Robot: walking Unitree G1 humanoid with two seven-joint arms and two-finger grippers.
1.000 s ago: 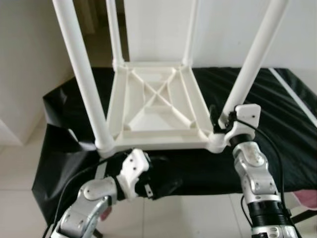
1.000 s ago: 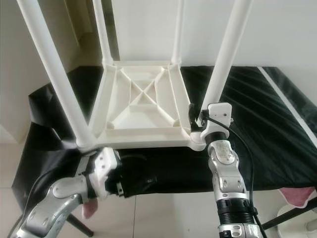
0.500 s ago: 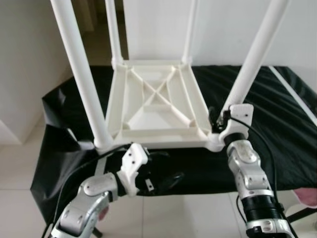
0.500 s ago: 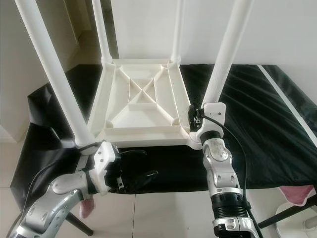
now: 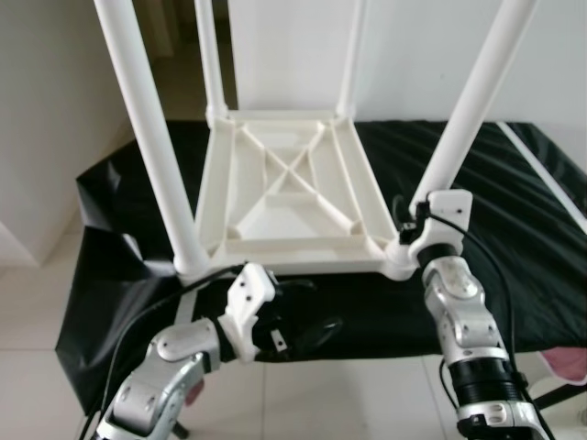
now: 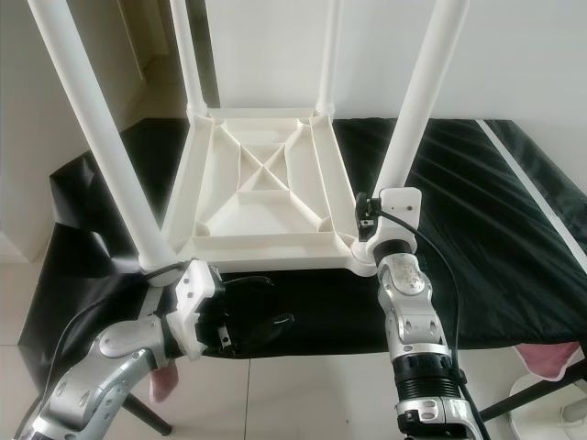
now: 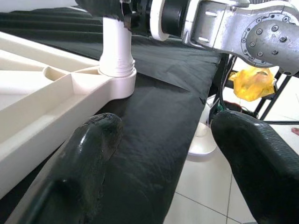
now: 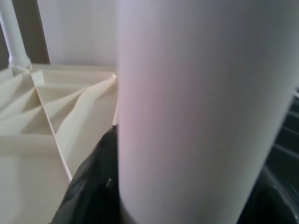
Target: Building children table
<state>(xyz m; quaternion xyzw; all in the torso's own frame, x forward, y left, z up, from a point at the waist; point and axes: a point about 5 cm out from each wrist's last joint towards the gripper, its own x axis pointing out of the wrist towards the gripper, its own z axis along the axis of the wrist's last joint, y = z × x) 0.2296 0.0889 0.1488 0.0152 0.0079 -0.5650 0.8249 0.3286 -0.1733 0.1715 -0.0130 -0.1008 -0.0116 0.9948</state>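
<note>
The white children's table [image 5: 284, 197] lies upside down on a black cloth, its four legs pointing up. My right gripper [image 5: 408, 225] is at the base of the near-right leg [image 5: 468, 110], shut on it just above the corner socket [image 7: 117, 70]. In the right wrist view that leg [image 8: 187, 102] sits between the black fingers [image 8: 91, 186]. My left gripper [image 6: 266, 302] is open below the table's front edge, near the near-left leg [image 5: 151, 147]. Its fingers [image 7: 88, 154] are spread apart over the cloth, with nothing between them.
The black cloth [image 5: 514, 202] covers the work surface and hangs over its front edge. Tiled floor lies below, with a pink item [image 6: 550, 357] at the lower right. A yellow object [image 7: 254, 81] and a white round base [image 7: 201, 142] are on the floor beyond my right arm.
My left gripper has risen a little toward the table's front edge and its fingers have spread. The right gripper has stayed at the near-right leg's base, shifting only slightly.
</note>
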